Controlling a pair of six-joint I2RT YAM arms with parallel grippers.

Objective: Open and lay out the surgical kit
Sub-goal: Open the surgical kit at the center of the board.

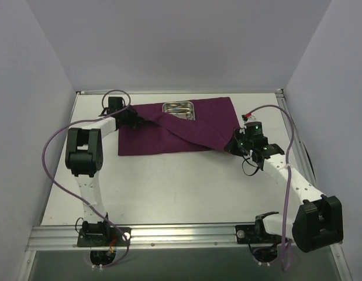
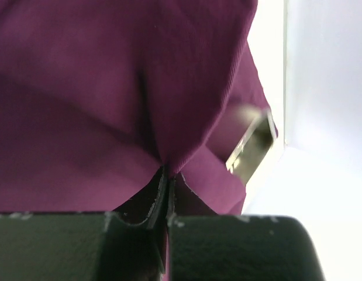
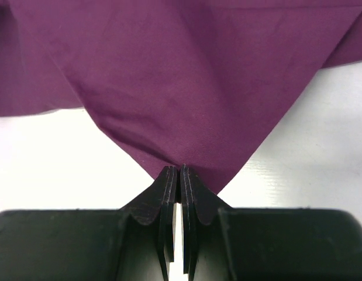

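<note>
Now, matte magenta cloth [image 1: 169, 132], folds pinched in left and right jaws, shiny rectangular steel tray [image 1: 179, 109].

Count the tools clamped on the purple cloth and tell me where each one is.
2. The left tool pinches a fold at the left edge of the cloth, near the steel tray; the right tool pinches its near-right corner. Neither is hidden.

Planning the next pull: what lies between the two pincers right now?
In the top view, only the purple cloth, a fold running from the left pincer to the right pincer, both shut on it. The steel tray sits behind that line.
</note>
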